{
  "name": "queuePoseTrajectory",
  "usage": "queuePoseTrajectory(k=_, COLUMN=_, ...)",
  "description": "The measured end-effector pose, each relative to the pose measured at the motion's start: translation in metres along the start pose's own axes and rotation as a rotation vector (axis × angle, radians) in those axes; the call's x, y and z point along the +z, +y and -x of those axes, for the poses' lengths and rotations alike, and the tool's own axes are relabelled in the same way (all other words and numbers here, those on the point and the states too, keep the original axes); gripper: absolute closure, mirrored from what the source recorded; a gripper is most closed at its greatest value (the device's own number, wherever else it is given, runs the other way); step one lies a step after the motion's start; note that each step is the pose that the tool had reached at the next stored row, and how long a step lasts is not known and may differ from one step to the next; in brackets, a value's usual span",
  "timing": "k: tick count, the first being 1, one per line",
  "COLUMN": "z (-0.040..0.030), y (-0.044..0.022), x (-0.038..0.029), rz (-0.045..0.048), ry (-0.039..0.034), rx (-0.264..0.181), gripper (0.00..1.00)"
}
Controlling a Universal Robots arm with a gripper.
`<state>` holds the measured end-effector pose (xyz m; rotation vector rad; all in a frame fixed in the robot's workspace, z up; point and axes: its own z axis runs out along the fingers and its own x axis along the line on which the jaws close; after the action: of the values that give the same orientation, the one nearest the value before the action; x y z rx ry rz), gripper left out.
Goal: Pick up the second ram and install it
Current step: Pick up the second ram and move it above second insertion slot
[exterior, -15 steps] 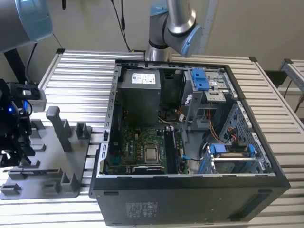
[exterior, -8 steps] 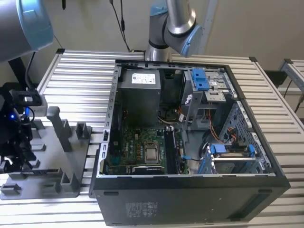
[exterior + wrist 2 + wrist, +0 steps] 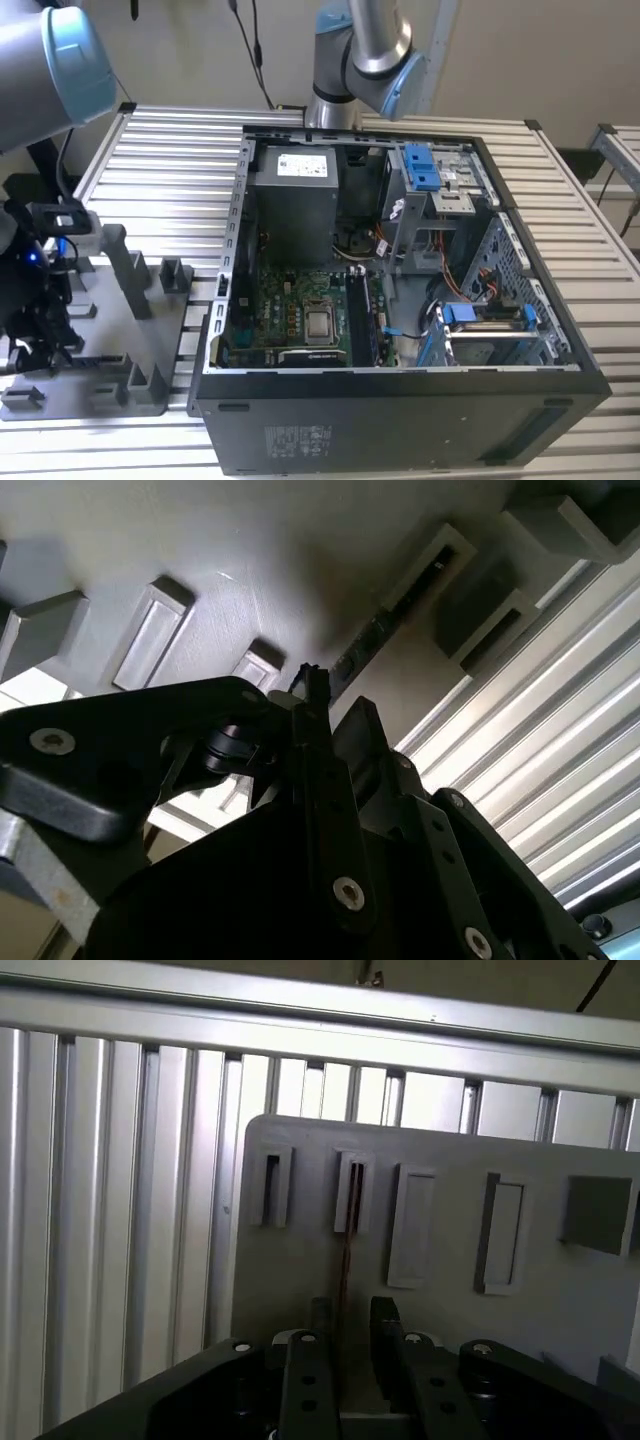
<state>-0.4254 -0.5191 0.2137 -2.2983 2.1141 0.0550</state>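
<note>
arm: grey link with a blue joint cap (image 3: 50, 60) fills the exterior view's upper left. Its base stands at the back of the table, behind the case.
gripper (image 3: 350, 1320): at the exterior view's far left, low over the fixture plate. Jaws partly open and astride the second ram, with daylight showing on one side of the strip. Not clamped. Can't tell if the other finger touches it.
second ram (image 3: 345, 1230): stands on edge in one slot of the fixture plate and is seen edge-on as a thin dark line running from the slot down between the fingers (image 3: 320, 1315). In the second wrist view it's a dark strip (image 3: 365, 650) leading from the slot toward the fingertip.
fixture plate (image 3: 100, 340): flat grey plate with a row of raised rectangular slots and a few upright blocks. It lies on the table just beside the case, at the exterior view's left.
table (image 3: 170, 160): slatted aluminium profile, silver, with the slats running under both plate and case.
PC case (image 3: 400, 420): black tower on its side with the panel off, in the centre of the table.
case contents: power supply (image 3: 295, 210) at the back, green motherboard (image 3: 290, 310) below it with the CPU (image 3: 320, 322) bare, and blue drive latches (image 3: 422, 165) toward the exterior view's right.
room: plain beige wall (image 3: 180, 50) behind, with black cables (image 3: 255, 50) hanging down it.
</note>
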Motion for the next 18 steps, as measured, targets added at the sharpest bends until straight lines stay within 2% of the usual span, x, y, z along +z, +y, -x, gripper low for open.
queuePoseTrajectory(k=9, z=-0.0003, y=0.0028, x=0.0162, rz=-0.0001, ry=-0.0001, rx=0.0, gripper=0.7)
queuePoseTrajectory(k=15, z=-0.0004, y=0.0029, x=0.0175, rz=-0.0001, ry=-0.0001, rx=0.0, gripper=0.7)
queuePoseTrajectory(k=16, z=-0.0004, y=0.0029, x=0.0177, rz=0.0, ry=0.0, rx=0.0, gripper=0.71)
queuePoseTrajectory(k=17, z=-0.0004, y=0.0029, x=0.0178, rz=0.0, ry=0.0, rx=0.0, gripper=0.78)
queuePoseTrajectory(k=18, z=-0.0004, y=0.0029, x=0.018, rz=0.0, ry=0.0, rx=0.0, gripper=0.78)
